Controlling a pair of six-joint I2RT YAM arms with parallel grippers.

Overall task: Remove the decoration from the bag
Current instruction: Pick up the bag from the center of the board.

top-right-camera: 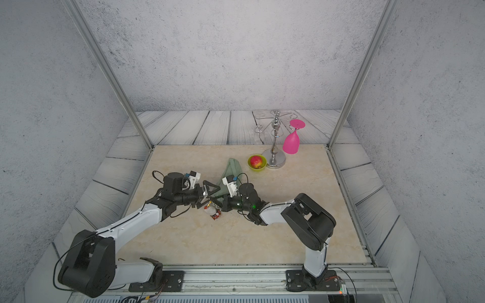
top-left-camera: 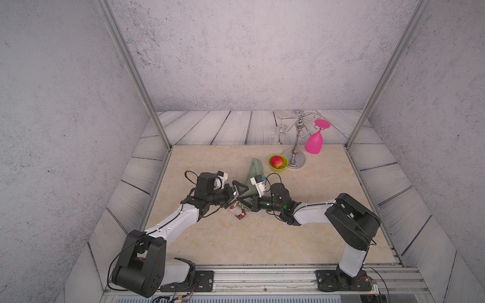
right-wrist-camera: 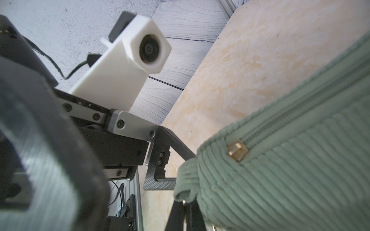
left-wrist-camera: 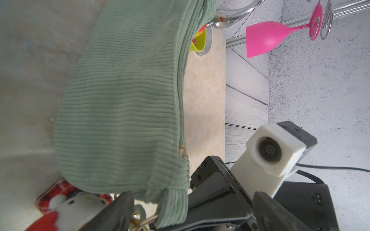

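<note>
Right fingers pinching shut at bag end, can't tell on what | left fingers gaping, empty | risk: unheld bag dragging along with doll

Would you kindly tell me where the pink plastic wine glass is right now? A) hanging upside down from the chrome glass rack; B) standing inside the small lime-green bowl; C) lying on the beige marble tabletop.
A: the pink plastic wine glass hangs foot-up from an arm of the chrome glass rack, its bowl pointing down.
</note>
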